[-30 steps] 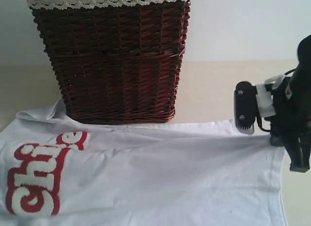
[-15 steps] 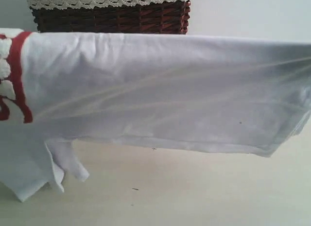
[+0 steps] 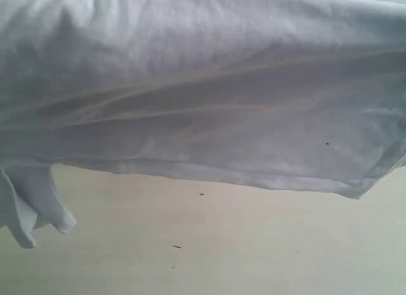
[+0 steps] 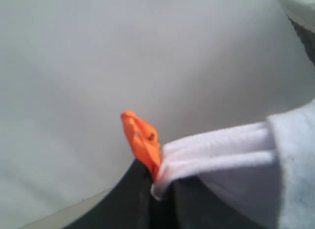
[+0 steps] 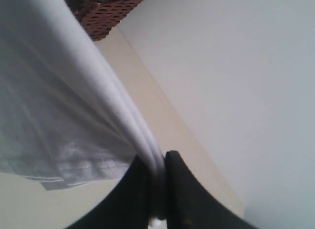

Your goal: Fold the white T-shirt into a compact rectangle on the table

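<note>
In the left wrist view, the dark fingers (image 4: 129,202) of the left gripper (image 4: 156,187) are seen pressed together on the ribbed neckband of the white cotton short-sleeved T-shirt (image 4: 221,150). The small orange neck label (image 4: 141,139) is pushed out just beside the fingertips. In the right wrist view, the right gripper (image 5: 157,162) is likewise closed narrowly, pinching a bunched fold of the same garment, and the cloth is drawn taut away from it.

In the exterior view, the T-shirt is held up off the table and spread as a broad sheet from 9 o'clock to 3 o'clock, so that the upper half is filled by it. Its stitched hem (image 3: 254,179) is carried across the middle and dips toward 4 o'clock. One short sleeve (image 3: 38,206) is left dangling at 8 o'clock; whether it touches the surface cannot be told.

Beneath the cloth, the pale cream smooth table (image 3: 266,257) is exposed from 4 o'clock round to 8 o'clock and is marked by a few tiny dark specks (image 3: 201,194) near the centre.

Farther off, a dark red wicker basket (image 5: 106,10) is glimpsed beyond the cloth in the right wrist view, and its white lace trim (image 4: 295,2) is caught in the left wrist view. Behind everything a plain pale wall (image 5: 236,66) is seen.
</note>
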Robot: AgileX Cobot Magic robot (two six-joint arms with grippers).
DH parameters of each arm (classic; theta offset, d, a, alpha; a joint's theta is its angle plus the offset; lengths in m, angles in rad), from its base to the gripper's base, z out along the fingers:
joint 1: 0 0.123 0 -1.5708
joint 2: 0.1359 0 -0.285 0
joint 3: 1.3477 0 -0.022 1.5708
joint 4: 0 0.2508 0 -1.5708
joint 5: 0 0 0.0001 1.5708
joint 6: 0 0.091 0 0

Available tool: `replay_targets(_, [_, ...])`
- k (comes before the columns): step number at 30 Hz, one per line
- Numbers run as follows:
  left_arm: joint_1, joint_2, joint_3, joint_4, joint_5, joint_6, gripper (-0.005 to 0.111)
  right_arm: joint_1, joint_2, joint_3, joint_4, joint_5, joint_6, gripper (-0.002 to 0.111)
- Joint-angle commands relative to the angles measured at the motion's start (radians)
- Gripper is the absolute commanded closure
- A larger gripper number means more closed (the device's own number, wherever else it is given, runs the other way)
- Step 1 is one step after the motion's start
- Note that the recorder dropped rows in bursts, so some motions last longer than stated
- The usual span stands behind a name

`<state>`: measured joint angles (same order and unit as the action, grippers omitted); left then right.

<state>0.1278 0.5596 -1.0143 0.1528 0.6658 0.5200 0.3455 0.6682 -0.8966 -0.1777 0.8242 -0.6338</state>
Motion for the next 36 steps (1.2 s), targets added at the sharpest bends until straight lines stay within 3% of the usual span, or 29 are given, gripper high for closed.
replay_targets(1, [0.002, -0.034, -0.052, 0.016, 0.022, -0.087, 0.107, -0.005, -0.061, 0.001, 0.017, -0.003, -0.018, 0.108])
replay_targets(7, [0.002, -0.074, -0.061, 0.002, 0.165, -0.094, 0.107, -0.005, -0.125, 0.001, 0.112, 0.048, -0.053, 0.108])
replay_targets(16, [0.002, -0.146, -0.091, -0.091, 0.169, -0.094, 0.107, -0.005, -0.249, 0.001, 0.128, 0.1, -0.078, 0.108])
replay_targets(19, [0.002, -0.135, -0.089, -0.136, 0.227, -0.094, 0.107, -0.005, -0.244, 0.001, 0.163, 0.122, -0.078, 0.108])
replay_targets(23, [0.002, -0.082, -0.032, -0.189, 0.308, -0.089, 0.107, -0.005, -0.164, 0.024, 0.184, 0.191, -0.074, 0.108])
replay_targets(26, [-0.002, 0.002, 0.086, -0.197, 0.316, -0.047, 0.107, -0.005, 0.008, 0.104, 0.178, 0.24, -0.074, 0.108])
replay_targets(31, [-0.002, 0.229, 0.286, -0.197, 0.068, 0.033, 0.107, -0.005, 0.413, 0.144, 0.172, 0.081, -0.078, 0.108])
replay_targets(36, [-0.002, 0.426, 0.334, -0.19, -0.184, 0.142, 0.107, -0.005, 0.625, 0.142, 0.126, -0.24, -0.076, 0.108])
